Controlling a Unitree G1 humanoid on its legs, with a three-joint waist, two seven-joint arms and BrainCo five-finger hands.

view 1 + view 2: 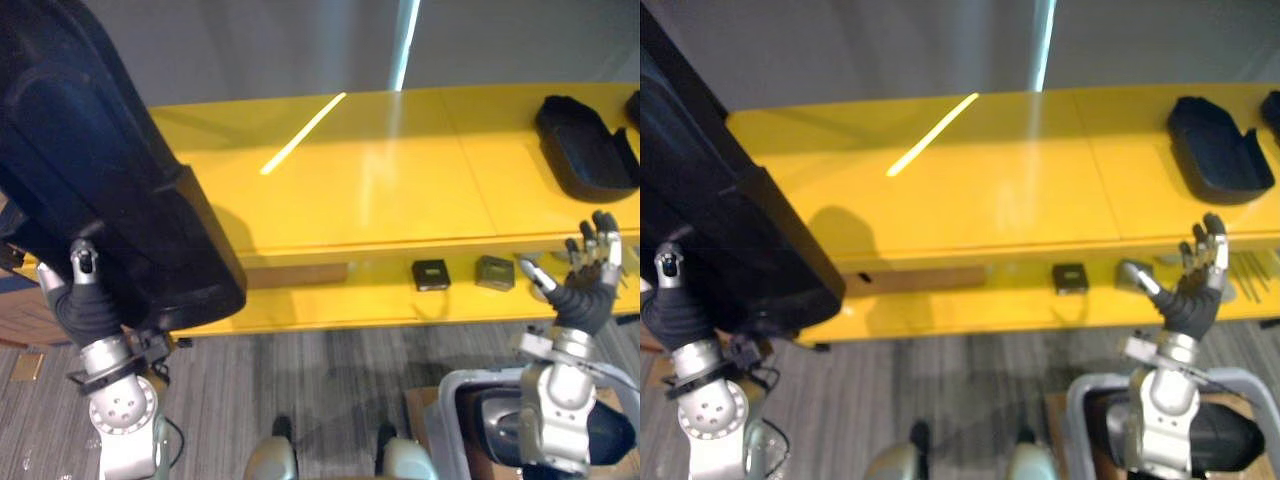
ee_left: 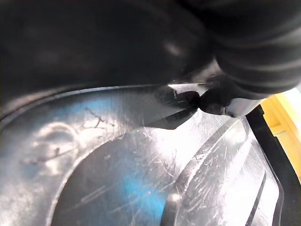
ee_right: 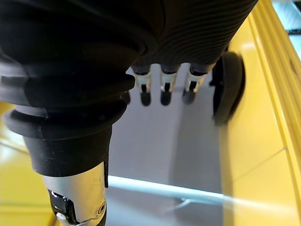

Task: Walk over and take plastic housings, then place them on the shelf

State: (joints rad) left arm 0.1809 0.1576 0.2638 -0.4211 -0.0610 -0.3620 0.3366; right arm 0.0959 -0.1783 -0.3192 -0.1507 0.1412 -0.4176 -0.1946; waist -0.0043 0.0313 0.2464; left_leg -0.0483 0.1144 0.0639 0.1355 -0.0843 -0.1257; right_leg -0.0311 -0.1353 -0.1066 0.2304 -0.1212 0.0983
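Observation:
A big black plastic housing [image 1: 90,150] hangs up close at the left, over the left end of the yellow shelf [image 1: 400,170]. My left hand [image 1: 88,290] grips its lower edge, thumb up against the outer face; the left wrist view looks into its scratched inner shell [image 2: 117,165]. A second black housing [image 1: 585,150] lies on the shelf's top board at the far right, also seen past my right fingers [image 3: 162,92] as a dark housing [image 3: 228,84]. My right hand [image 1: 585,275] is raised before the lower level, fingers spread and holding nothing.
Two small dark boxes [image 1: 431,274] [image 1: 494,272] sit on the shelf's lower level near the right hand. A pale bin [image 1: 460,400] with dark parts in it stands on the grey floor at the lower right. The top board's middle is bare yellow.

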